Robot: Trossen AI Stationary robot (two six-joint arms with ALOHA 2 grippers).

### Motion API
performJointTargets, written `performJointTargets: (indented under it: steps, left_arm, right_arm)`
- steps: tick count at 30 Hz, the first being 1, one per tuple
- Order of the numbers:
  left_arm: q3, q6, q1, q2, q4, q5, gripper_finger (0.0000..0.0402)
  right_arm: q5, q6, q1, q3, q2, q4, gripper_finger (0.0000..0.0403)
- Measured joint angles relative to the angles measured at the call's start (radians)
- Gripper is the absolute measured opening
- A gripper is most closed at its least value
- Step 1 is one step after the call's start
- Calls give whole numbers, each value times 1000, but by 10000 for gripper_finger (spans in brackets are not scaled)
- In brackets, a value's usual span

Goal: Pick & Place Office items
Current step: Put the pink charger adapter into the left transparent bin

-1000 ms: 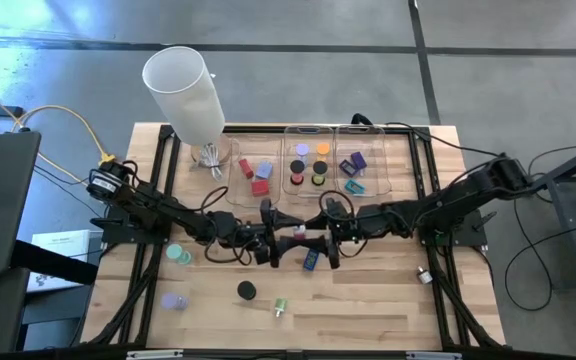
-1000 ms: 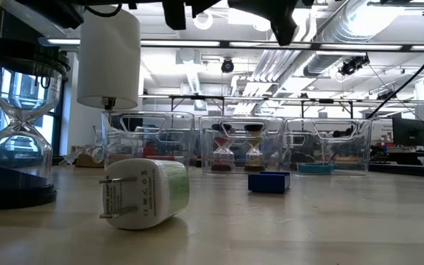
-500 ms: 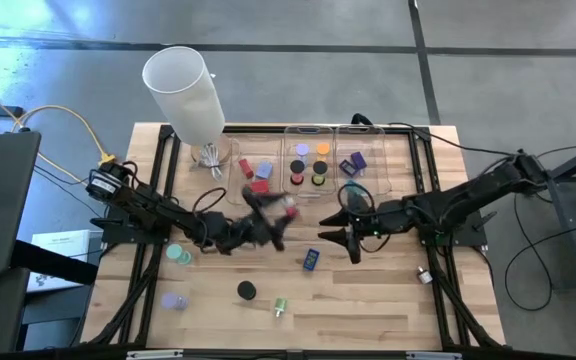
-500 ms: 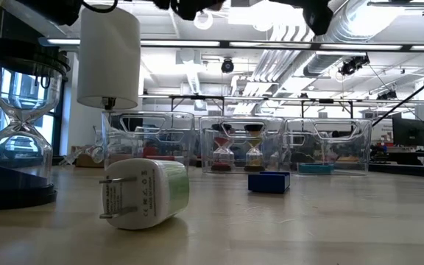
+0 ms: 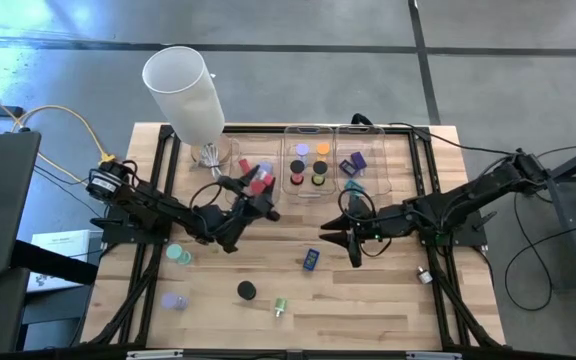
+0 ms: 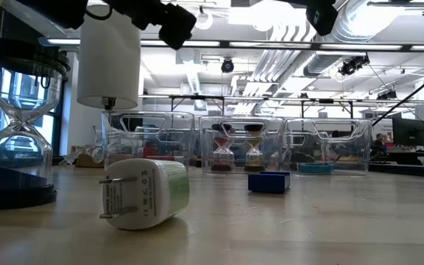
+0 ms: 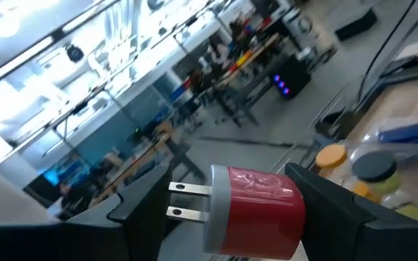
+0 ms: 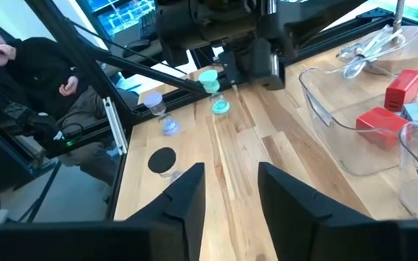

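- High view: left gripper (image 5: pixel 259 187) holds a red plug (image 5: pixel 258 186) over the left tray (image 5: pixel 234 190), prongs pointing sideways.
- Left wrist view: fingers clamp the plug lengthwise.
- Right wrist view: right gripper (image 8: pixel 231 190) empty, jaws narrowly parted.

Bright overhead striplights, glare in low view; left wrist view blurred, perhaps motion.

no legible text, labels or numbers

Three clear trays (image 5: pixel 308 131) line the table's (image 5: pixel 368 300) far edge — white cylinder (image 5: pixel 185 92) alongside.
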Motion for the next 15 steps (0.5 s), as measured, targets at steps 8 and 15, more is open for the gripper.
performJointTargets:
  steps: [8,15]
  left_arm:
    - [-5,-15,103,-17,-173,-27,239]
    - [-40,-140,272,-17,-347,-44,239]
  right_arm:
    - [0,2,22,0,0,-13,111]
    - [13,3,49,0,1,-36,111]
